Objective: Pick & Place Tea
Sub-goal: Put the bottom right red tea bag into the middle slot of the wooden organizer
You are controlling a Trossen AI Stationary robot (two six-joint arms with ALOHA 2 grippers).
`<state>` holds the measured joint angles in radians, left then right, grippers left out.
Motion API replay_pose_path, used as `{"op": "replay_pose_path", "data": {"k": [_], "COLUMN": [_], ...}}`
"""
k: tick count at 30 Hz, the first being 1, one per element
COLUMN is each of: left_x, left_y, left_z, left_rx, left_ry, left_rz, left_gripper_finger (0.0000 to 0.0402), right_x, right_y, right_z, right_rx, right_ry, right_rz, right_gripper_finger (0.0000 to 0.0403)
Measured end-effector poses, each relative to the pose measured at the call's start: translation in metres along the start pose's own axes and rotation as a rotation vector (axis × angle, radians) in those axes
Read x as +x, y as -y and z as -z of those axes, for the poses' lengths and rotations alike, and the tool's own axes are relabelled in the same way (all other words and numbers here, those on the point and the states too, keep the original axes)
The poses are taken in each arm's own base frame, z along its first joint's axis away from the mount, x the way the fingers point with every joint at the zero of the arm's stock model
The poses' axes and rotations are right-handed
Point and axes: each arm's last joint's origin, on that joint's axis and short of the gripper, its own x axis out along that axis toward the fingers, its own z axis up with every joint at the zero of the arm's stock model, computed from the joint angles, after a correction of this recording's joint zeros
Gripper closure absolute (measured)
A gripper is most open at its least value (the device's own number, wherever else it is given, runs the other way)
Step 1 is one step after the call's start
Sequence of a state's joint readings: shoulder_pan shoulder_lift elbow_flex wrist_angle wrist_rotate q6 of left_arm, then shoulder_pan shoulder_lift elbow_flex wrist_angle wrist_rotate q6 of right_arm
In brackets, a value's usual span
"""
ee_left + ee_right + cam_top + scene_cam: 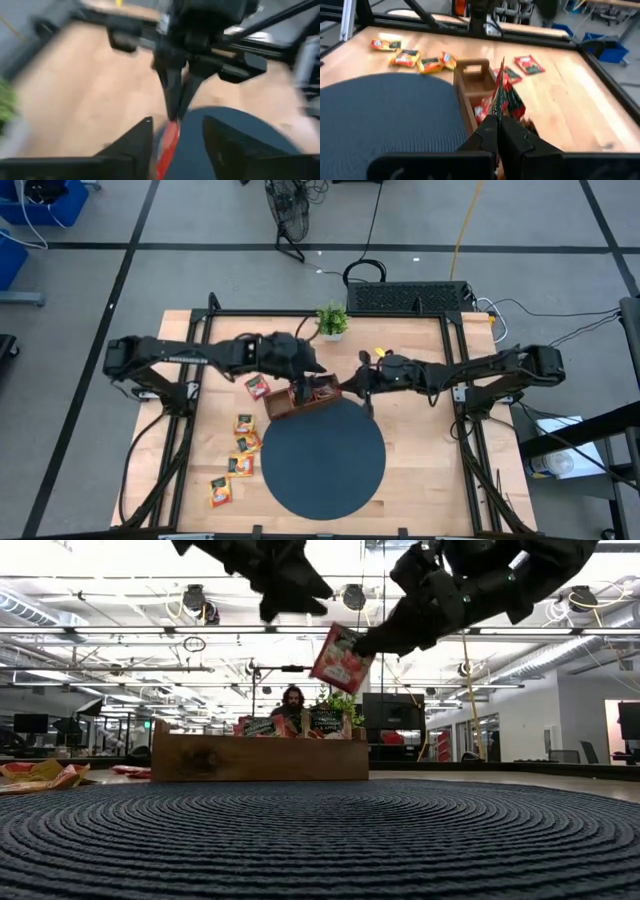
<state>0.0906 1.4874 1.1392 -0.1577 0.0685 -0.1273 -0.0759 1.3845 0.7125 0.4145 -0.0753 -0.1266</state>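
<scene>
Woven round mat (324, 459), flat red sachet (340, 658)

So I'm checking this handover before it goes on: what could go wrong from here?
The right gripper pinches the red sachet only by its edge, high above the wooden tray, so it could twist or slip out. The left gripper stands open close beside it; a move by either arm might knock the sachet loose. If it falls, it may land on the dark round mat rather than in a compartment.
</scene>
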Motion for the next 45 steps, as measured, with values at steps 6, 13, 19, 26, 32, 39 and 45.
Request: {"op": "replay_pose_path", "data": {"k": [6,13,19,26,32,39,45], "left_x": [0.008,0.025,0.036,0.036,0.035,0.015,-0.006], "left_y": [-0.010,-0.006,-0.005,-0.005,-0.005,0.006,0.031], "left_z": [0.006,0.014,0.016,0.013,0.015,0.013,0.052], "left_rx": [-0.060,-0.047,-0.015,0.001,0.048,0.142,0.189], "left_ry": [-0.057,-0.082,-0.062,-0.029,-0.047,-0.065,-0.021], "left_rz": [0.106,0.115,0.124,0.128,0.125,-0.007,-0.161], "left_gripper_finger": [0.0148,0.0123,0.0152,0.0232,0.0376,0.0398,0.0399], "right_x": [0.000,0.000,0.000,0.000,0.000,0.000,-0.001], "right_y": [-0.001,-0.001,-0.001,-0.001,-0.001,0.001,0.003], "right_z": [-0.003,-0.008,-0.008,-0.007,-0.007,-0.008,-0.001], "right_rx": [-0.016,-0.027,-0.027,-0.024,-0.020,0.006,-0.014], "right_ry": [0.015,0.070,0.072,0.064,0.064,0.056,-0.009], "right_rz": [-0.004,0.003,0.002,0.001,-0.001,0.014,0.078], "right_gripper_finger": [0.0403,0.0403,0.0403,0.0403,0.0403,0.0402,0.0401]}}
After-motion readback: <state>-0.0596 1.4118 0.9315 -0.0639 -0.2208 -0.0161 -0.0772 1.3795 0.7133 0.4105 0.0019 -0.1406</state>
